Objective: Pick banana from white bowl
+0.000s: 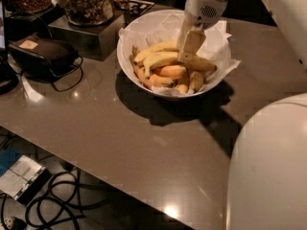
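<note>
On a grey-brown tabletop (pixel 120 138) at the far left edge of the frame, a dark pouch (pixel 41 51). Above it, in the upper left corner, two glass jars of nuts (pixel 86 4), the right-hand one standing on a metal box (pixel 81 35). Below the table edge, in the lower left corner, a tangle of black cables (pixel 62 200) on the floor beside a small white-and-blue device (pixel 19 176).

Just above centre, the white bowl (pixel 123 63), deep and round, lined with crinkled white paper (pixel 225 66) spilling past the rim on the right side, with a dark shadow on the table toward the lower right. Inside, a heap of fruit: the banana (pixel 160 59), long, curved and pale yellow, lying across the top of the pile from left to right. Just below it, orange-tinted ones (pixel 170 72); toward the lower right of the bowl, short stubby ones (pixel 194 80).

Right of centre, the gripper (pixel 188 54), pointing down into the bowl from the upper edge of the frame on a white arm (pixel 208 1), its tip touching or all but touching the banana on the right half of the fruit. Grip released or clenched: cannot tell from this angle. Banana not lifted, resting in the bowl among the others.

Filling the lower right corner, the rounded white body of the robot (pixel 268 171).
</note>
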Controlling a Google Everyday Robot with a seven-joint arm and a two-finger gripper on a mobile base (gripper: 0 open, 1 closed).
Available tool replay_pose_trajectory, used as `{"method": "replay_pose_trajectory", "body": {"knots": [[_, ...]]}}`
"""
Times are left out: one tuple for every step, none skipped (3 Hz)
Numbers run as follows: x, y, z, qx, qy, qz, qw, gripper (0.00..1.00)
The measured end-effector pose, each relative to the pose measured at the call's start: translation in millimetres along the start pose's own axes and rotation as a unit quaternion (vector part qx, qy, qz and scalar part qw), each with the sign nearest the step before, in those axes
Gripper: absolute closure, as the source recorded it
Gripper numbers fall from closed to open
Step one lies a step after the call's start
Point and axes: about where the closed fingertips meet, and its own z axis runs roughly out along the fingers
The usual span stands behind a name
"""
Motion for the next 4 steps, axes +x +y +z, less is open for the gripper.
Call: {"method": "replay_pose_trajectory", "body": {"knots": [[2, -6, -5, 0.007, 0.002, -0.003, 1.0, 0.54], [3, -10, -5, 0.009, 0.003, -0.004, 1.0, 0.54], [0, -7, 2, 0.0, 0.002, -0.007, 1.0, 0.53], [2, -2, 10, -0.013, 0.008, -0.006, 0.9999, 0.54]]}}
